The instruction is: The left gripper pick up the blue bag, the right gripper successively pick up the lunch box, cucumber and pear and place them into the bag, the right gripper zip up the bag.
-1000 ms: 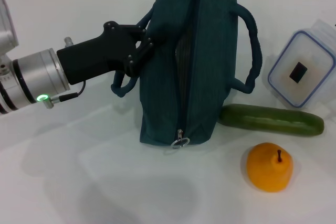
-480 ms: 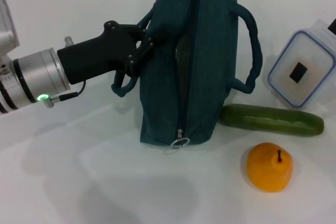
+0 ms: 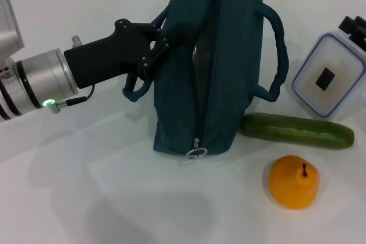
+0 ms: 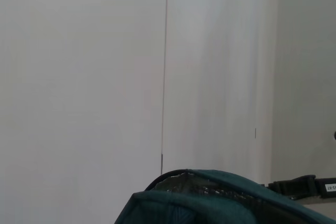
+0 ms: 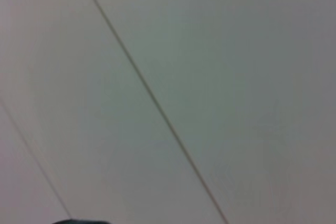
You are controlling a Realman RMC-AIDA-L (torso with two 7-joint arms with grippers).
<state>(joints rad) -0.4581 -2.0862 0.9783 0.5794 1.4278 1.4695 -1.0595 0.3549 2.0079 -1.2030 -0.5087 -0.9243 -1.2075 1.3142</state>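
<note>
The right pincer [image 3: 355,28] had just come into the head view. A second before, that corner showed none of it; now its black tips showed at the right edge, just over the far corner of the lunch box [image 3: 329,76]. So little of it showed that I could not tell if it was wide or narrow. It looked like the right arm was starting on its first job, picking up the lunch box.

The blue bag [image 3: 211,67] had also shifted a tiny bit, up and to the right, along with the left pincer [image 3: 162,43]. The left pincer was closed on the bag's left handle and held the bag standing up on the white worktop [image 3: 86,187]. That part of the task looked done.

The bag's zipper was open most of the way down. Its metal ring pull [image 3: 196,152] sat low at the near end. Through the gap you could see a silvery lining, but I could not tell if anything was inside. Nothing from the task looked packed yet.

The lunch box lay to the right of the bag, with its blue-rimmed lid on. I could only see a dark label on it, not what was inside. The cucumber [image 3: 295,130] lay on the worktop near the bag's right side, and the pear [image 3: 293,181] sat just in front of it. All three were outside the bag.
</note>
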